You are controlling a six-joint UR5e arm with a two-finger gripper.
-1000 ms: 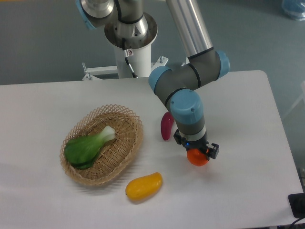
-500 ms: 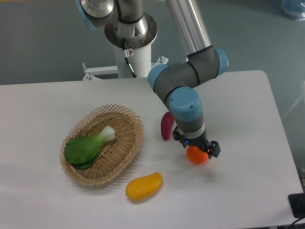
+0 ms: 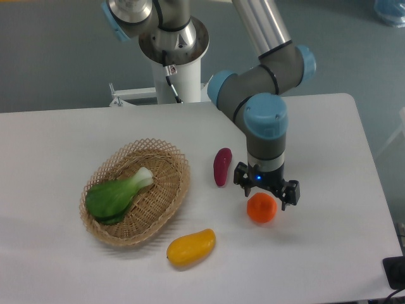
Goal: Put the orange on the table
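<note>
I see the wicker basket (image 3: 166, 202) left of centre holding only a green leafy vegetable (image 3: 117, 195), white stem end aimed up-right; a purple vegetable (image 3: 222, 166) and a yellow fruit (image 3: 190, 247) lie outside it on the table (image 3: 329, 253). The orange (image 3: 261, 208) sits on the table right of the basket, round with no clear long axis, and I can't make out which way its dimple faces. My gripper (image 3: 266, 189) hangs just above it, fingers spread and seemingly clear of the fruit.

text: none readable | labels: none | brands: none | numbers: none
</note>
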